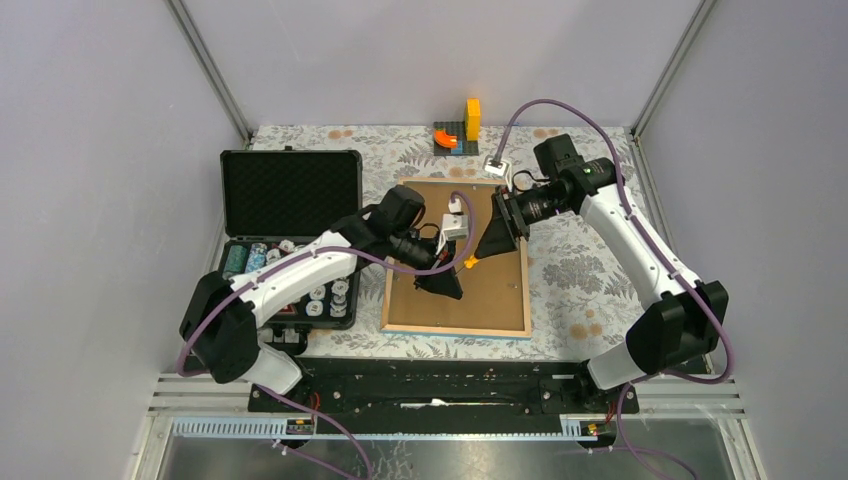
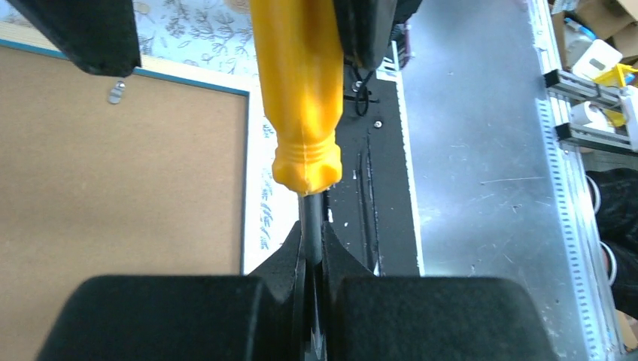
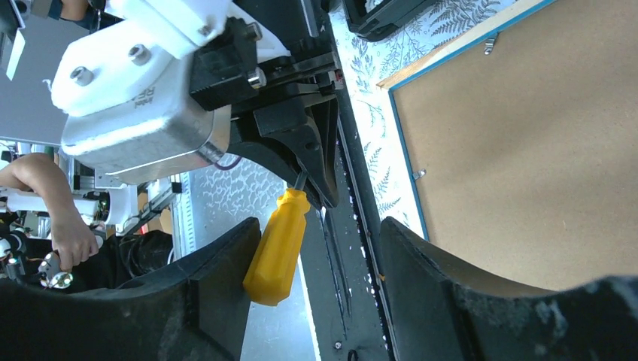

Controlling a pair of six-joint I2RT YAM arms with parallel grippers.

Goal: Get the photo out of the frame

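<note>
The frame (image 1: 495, 295) lies face down on the table, its brown fibreboard back (image 2: 113, 188) (image 3: 527, 150) up and a thin blue edge showing. The photo is hidden under that back. Above the frame's middle, my left gripper (image 1: 447, 277) (image 2: 314, 256) is shut on the dark metal shaft of a yellow-handled screwdriver (image 1: 470, 262) (image 2: 301, 98) (image 3: 276, 244). My right gripper (image 1: 497, 235) (image 3: 320, 256) is open, its jaws wide apart on either side of the yellow handle, which sits close against one finger.
An open black foam-lined case (image 1: 290, 190) stands left of the frame, its lower half (image 1: 330, 295) holding several small items. Yellow and orange blocks (image 1: 460, 130) sit at the back. Small metal clips (image 2: 116, 92) (image 3: 490, 43) dot the frame's back.
</note>
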